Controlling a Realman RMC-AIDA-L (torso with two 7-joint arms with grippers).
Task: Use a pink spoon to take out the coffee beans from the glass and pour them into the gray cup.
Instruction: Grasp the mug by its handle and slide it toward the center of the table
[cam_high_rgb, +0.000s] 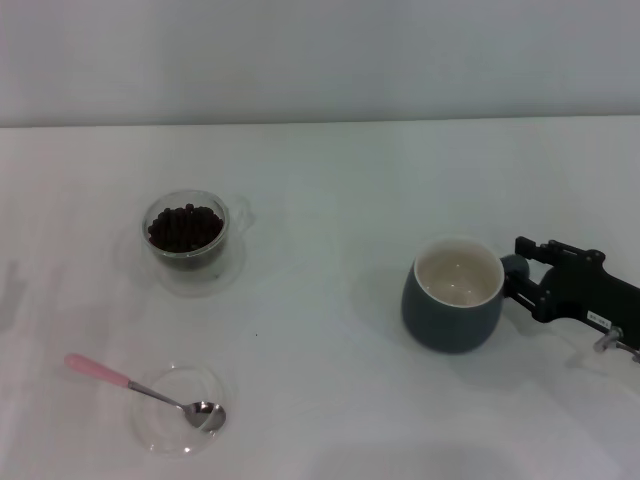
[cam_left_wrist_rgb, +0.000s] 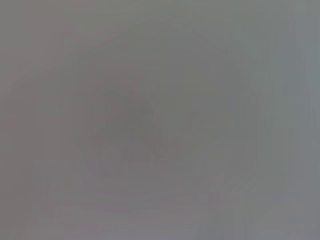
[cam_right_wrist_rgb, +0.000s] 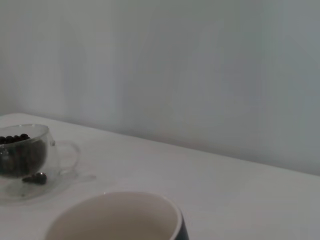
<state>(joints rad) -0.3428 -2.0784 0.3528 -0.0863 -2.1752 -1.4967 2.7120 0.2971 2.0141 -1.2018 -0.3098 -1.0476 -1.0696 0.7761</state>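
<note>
White table (cam_high_rgb: 330, 190), head view: right gripper (cam_high_rgb: 522, 282) clamped on handle of gray cup (cam_high_rgb: 450, 318), cup empty. Well off to its left, glass (cam_high_rgb: 186, 232) of coffee beans (cam_high_rgb: 185, 227); pink spoon (cam_high_rgb: 150, 392) on clear dish (cam_high_rgb: 165, 425). Left wrist view: nothing discernible. Right wrist view: cup rim (cam_right_wrist_rgb: 120, 215) nearest, bean-filled glass (cam_right_wrist_rgb: 22, 150) beyond.

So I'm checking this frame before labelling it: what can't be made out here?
- Left pincer: in no view; the left wrist view is a blank grey blur.
- Cup's lower body: cut off by the right wrist view's edge.
</note>
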